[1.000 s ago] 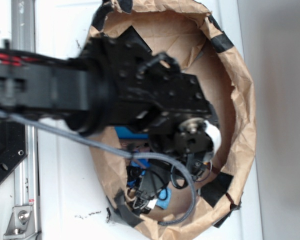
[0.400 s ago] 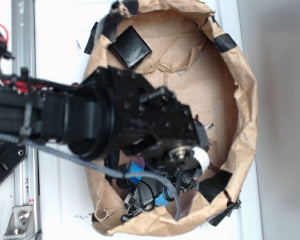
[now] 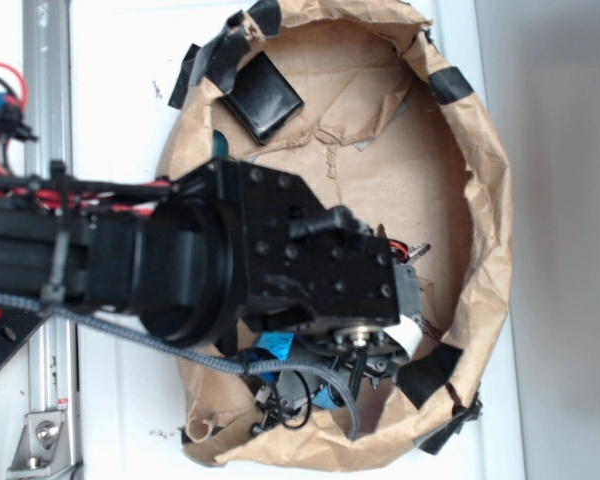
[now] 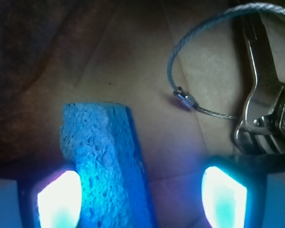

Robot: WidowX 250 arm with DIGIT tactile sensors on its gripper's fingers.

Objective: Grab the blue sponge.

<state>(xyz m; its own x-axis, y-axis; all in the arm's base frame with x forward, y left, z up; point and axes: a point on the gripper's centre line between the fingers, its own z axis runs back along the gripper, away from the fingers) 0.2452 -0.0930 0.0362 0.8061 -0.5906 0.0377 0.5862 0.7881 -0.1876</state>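
Note:
In the wrist view the blue sponge (image 4: 102, 156) lies on brown paper, a porous light-blue slab with a darker blue side. It sits between my gripper (image 4: 141, 202) fingers, close against the left fingertip (image 4: 57, 199), with a wide gap to the right fingertip (image 4: 225, 197). The jaws stand open and hold nothing. In the exterior view the gripper (image 3: 300, 375) points down into the lower part of the paper bowl, and the arm and gripper hide the sponge there.
A key bunch (image 4: 263, 109) on a wire loop (image 4: 183, 98) lies right of the sponge. The crumpled paper bowl (image 3: 490, 200) has raised walls with black tape. A dark oblong case (image 3: 263, 95) lies at its top. A teal sliver (image 3: 223, 147) shows by the arm.
The arm has moved toward the lower edge of the exterior view, down over the bowl's lower part. The dark case at the top is uncovered.

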